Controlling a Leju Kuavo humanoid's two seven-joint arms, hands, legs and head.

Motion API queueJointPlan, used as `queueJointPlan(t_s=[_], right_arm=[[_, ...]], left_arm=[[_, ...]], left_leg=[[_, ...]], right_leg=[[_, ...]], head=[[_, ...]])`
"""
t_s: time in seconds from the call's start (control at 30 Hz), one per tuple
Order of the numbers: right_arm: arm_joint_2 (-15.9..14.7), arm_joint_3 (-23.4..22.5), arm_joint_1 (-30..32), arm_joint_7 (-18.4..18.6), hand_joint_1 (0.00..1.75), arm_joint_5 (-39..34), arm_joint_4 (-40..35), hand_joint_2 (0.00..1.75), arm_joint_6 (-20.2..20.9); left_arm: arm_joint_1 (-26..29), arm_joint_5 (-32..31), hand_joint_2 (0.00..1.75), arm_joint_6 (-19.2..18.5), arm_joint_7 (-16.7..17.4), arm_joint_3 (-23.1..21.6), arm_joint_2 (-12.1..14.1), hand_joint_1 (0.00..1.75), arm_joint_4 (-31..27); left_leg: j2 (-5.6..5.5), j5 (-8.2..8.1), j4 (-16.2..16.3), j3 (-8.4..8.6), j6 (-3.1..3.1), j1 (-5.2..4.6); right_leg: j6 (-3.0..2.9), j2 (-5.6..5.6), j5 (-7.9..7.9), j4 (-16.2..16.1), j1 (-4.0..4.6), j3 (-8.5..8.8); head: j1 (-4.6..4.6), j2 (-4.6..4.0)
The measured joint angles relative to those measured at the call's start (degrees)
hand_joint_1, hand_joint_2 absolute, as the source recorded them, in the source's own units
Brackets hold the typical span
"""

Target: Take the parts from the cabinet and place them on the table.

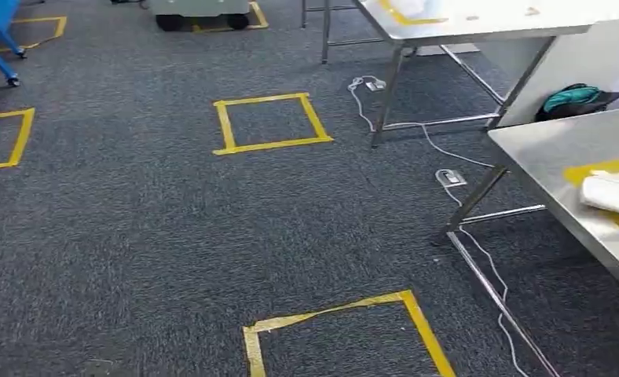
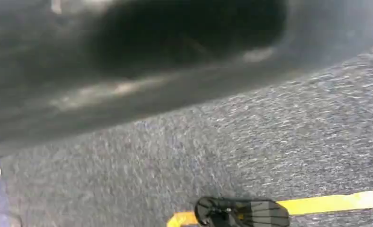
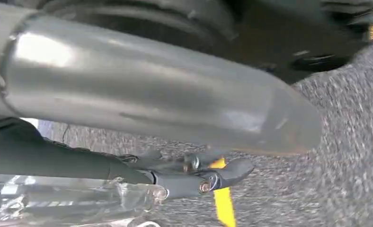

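- The right hand is gripping a clear bagged part in its fingers.
- The bench is lying ahead to the right.
- The left hand's state: cannot tell.

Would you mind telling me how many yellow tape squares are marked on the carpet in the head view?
5: one mid-floor, one nearest, cut off below, one at the left edge, one top left, one under the cart up top. More may lie outside the picture.

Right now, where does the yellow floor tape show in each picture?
Head view: yellow tape squares, one mid-picture, one at the bottom.
Left wrist view: a strip at lower right.
Right wrist view: a short strip at bottom centre.
Shared landmark: grey carpet.
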Motion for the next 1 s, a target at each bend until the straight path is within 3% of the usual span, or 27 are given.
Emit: queueJointPlan(t_s=[0.03,0.07,0.1,0.13,0.17,0.2,0.27,0.3,0.33,0.37,0.4,0.43,0.47,0.5,0.53,0.57,0.63,0.67,0.7,0.73,0.83,0.87,0.9,0.93,1.0], right_arm=[[0.0,0.3,0.1,-0.4,0.00,0.2,0.0,0.00,0.0],[0.0,0.5,0.2,-0.9,0.00,0.3,0.0,0.00,0.1],[0.0,0.7,0.2,-1.4,0.00,0.5,0.0,0.00,0.1],[0.0,0.9,0.1,-2.0,0.00,0.5,0.0,0.00,0.0],[0.0,0.9,0.1,-2.3,0.00,0.5,0.0,0.00,0.0],[0.0,0.9,0.1,-2.7,0.00,0.6,0.0,0.00,-0.1],[0.0,1.2,0.1,-2.8,0.00,0.6,0.0,0.00,-0.1],[0.0,1.3,0.1,-2.8,0.00,0.7,0.0,0.00,-0.2],[0.0,1.3,0.1,-2.8,0.00,0.8,0.0,0.00,-0.6],[0.0,1.4,0.0,-2.7,0.00,0.9,0.0,0.00,-0.8],[-0.1,1.7,0.0,-2.6,0.00,1.3,0.0,0.00,-1.2],[-0.1,1.9,0.2,-2.5,0.00,1.9,0.0,0.00,-1.4],[-0.2,2.1,0.3,-2.2,0.00,2.2,0.0,0.00,-1.5],[-0.4,2.2,0.3,-2.1,0.00,2.6,0.0,0.00,-1.5],[-0.6,2.4,0.2,-1.8,0.00,3.2,0.0,0.00,-1.5],[-0.7,2.8,0.0,-1.2,0.00,3.4,0.0,0.00,-1.8],[-1.0,2.8,-0.4,-0.2,0.00,3.1,0.0,0.00,-2.2],[-1.4,2.9,-0.5,0.1,0.00,3.1,0.0,0.00,-2.3],[-1.8,2.9,-0.3,0.1,0.00,3.2,-0.1,0.00,-2.4],[-2.1,3.1,-0.2,0.1,0.00,3.4,-0.1,0.00,-2.4],[-2.5,3.4,-0.2,0.4,0.00,4.6,-0.1,0.00,-2.4],[-2.8,3.7,-0.4,0.6,0.00,5.5,-0.1,0.00,-2.4],[-3.0,4.2,-0.4,0.8,0.00,6.5,-0.1,0.00,-2.2],[-3.3,5.1,-0.3,1.3,0.00,7.9,-0.1,0.00,-1.8],[-3.7,6.1,-0.3,1.7,0.00,9.1,0.0,0.00,-1.3]], left_arm=[[0.1,0.2,0.00,-0.6,0.0,0.3,0.0,0.00,0.0],[0.2,0.1,0.00,-1.0,-0.1,0.4,0.0,0.00,0.1],[0.4,-0.2,0.00,-1.0,-0.7,0.5,-0.1,0.00,0.2],[0.4,-0.6,0.00,-1.0,-1.5,0.5,-0.1,0.00,0.2],[0.3,-1.0,0.00,-1.0,-2.2,0.5,-0.2,0.00,0.3],[0.1,-1.2,0.00,-1.1,-2.6,0.5,-0.2,0.00,0.3],[0.2,-1.4,0.00,-1.1,-2.8,0.5,-0.2,0.00,0.3],[0.4,-1.4,0.00,-1.2,-2.8,0.5,-0.2,0.00,0.4],[0.5,-1.5,0.00,-1.4,-3.0,0.6,-0.1,0.00,0.5],[0.6,-1.7,0.00,-1.6,-3.0,0.6,-0.2,0.00,0.6],[0.5,-2.2,0.00,-1.6,-2.9,0.6,-0.3,0.00,0.7],[0.1,-2.4,0.00,-1.6,-2.5,0.6,-0.4,0.00,0.7],[-0.5,-2.7,0.00,-1.3,-1.6,0.6,-0.9,0.00,0.8],[-1.2,-2.6,0.00,-0.7,-0.2,0.6,-1.6,0.00,0.9],[-1.6,-1.8,0.00,-0.4,0.6,0.6,-1.9,0.00,0.9],[-1.9,-0.3,0.00,-0.5,1.2,0.9,-2.3,0.00,1.0],[-1.9,1.6,0.00,-1.4,1.1,1.8,-3.0,0.00,1.1],[-1.8,2.3,0.00,-1.9,0.6,2.2,-3.5,0.00,1.2],[-2.0,2.8,0.00,-2.4,0.0,2.7,-3.9,0.00,1.3],[-2.1,3.1,0.00,-2.7,-0.5,3.0,-4.2,0.00,1.3],[-2.0,3.7,0.00,-3.2,-0.9,3.4,-4.6,0.00,1.4],[-2.2,4.4,0.00,-3.5,-0.4,3.7,-4.8,0.00,1.4],[-3.4,5.3,0.00,-4.0,1.0,4.2,-4.7,0.00,1.3],[-5.4,6.6,0.00,-4.6,3.6,4.7,-4.7,0.00,1.3],[-8.6,7.9,0.00,-5.6,6.2,5.1,-4.5,0.00,1.1]], left_leg=[[-0.74,0.08,0.0,-0.01,-0.01,0.00],[-1.58,0.18,0.0,-0.01,-0.11,0.00],[-2.43,0.27,0.0,0.01,-0.24,0.05],[-3.19,0.38,0.0,0.01,-0.42,0.11],[-3.84,0.51,0.0,-0.06,-0.64,0.21],[-4.49,0.53,0.4,-0.34,-0.93,-0.09],[-5.74,1.03,0.2,-0.87,-1.66,0.31],[-6.34,1.35,0.1,-1.10,-2.14,0.49],[-7.08,1.38,0.2,-1.33,-2.42,0.56],[-4.48,0.09,1.4,-1.96,-2.43,0.35],[-1.79,-2.35,4.7,-3.53,-2.64,0.20],[-0.25,-4.95,9.6,-5.80,-2.91,0.26],[0.43,-7.07,14.6,-8.09,-3.09,0.32],[0.71,-8.15,18.1,-9.65,-3.20,0.36],[0.86,-7.84,18.9,-9.89,-3.30,0.44],[1.02,-6.23,17.0,-8.62,-3.39,0.59],[2.36,-2.03,8.4,-3.60,-3.55,0.92],[5.18,-0.46,3.5,-0.69,-3.66,0.95],[7.16,-0.85,0.7,0.47,-3.78,0.49],[5.95,-0.78,1.4,0.03,-2.66,0.50],[3.91,-0.64,1.3,-0.42,-1.45,0.26],[3.45,-0.51,1.2,-0.40,-1.17,0.47],[2.83,-0.38,1.2,-0.49,-0.85,0.47],[1.87,-0.15,1.2,-0.77,-0.35,0.41],[-0.23,0.12,1.2,-1.18,0.04,0.19]], right_leg=[[-0.11,0.06,0.86,-0.2,0.01,0.06],[-0.23,0.13,2.82,-2.9,0.00,1.33],[-0.41,0.55,5.56,-7.9,-0.06,3.81],[-0.58,1.88,8.01,-13.4,-0.17,6.58],[-0.71,5.14,8.83,-17.8,-0.43,8.75],[-0.57,5.95,8.29,-19.1,-0.67,9.11],[-0.79,4.76,8.48,-18.7,-0.23,9.49],[-1.12,4.12,8.69,-18.6,-0.07,9.41],[-1.75,3.16,9.16,-19.2,-0.52,9.37],[-2.07,2.42,9.34,-19.3,-0.44,9.45],[-2.37,1.73,9.44,-19.4,-0.38,9.35],[-2.42,0.75,9.42,-19.4,-0.24,9.23],[-2.43,-0.34,9.41,-19.4,-0.13,9.15],[-2.43,-1.40,9.41,-19.4,-0.12,9.03],[-2.42,-2.29,9.41,-19.4,-0.13,8.99],[-2.40,-3.20,9.40,-19.4,-0.16,8.97],[-2.17,-4.30,9.27,-19.3,-0.25,9.14],[-1.77,-4.66,9.13,-19.2,-0.16,9.30],[-1.07,-5.22,8.62,-18.4,0.43,9.04],[-0.81,-5.77,8.64,-18.5,0.41,9.04],[0.13,-7.63,8.43,-18.7,0.00,9.65],[0.65,-4.88,7.59,-17.9,-0.22,9.08],[0.66,-2.37,5.81,-15.3,-0.25,7.96],[0.62,-0.97,3.27,-10.4,-0.25,5.64],[0.47,0.04,-0.14,-1.2,-0.22,0.99]], head=[[0.02,0.00],[0.03,0.00],[0.05,0.00],[0.05,0.00],[0.09,0.00],[-0.11,0.00],[-0.09,0.00],[-0.02,0.00],[-0.04,0.00],[-0.15,0.00],[-0.57,0.00],[-0.72,0.00],[-0.65,0.00],[-0.68,0.00],[-0.68,0.00],[-0.70,0.00],[-0.68,0.00],[-0.70,0.00],[-0.98,0.00],[-0.61,0.00],[-0.61,0.00],[-0.46,0.00],[-0.41,0.00],[-0.41,0.00],[-0.26,0.00]])
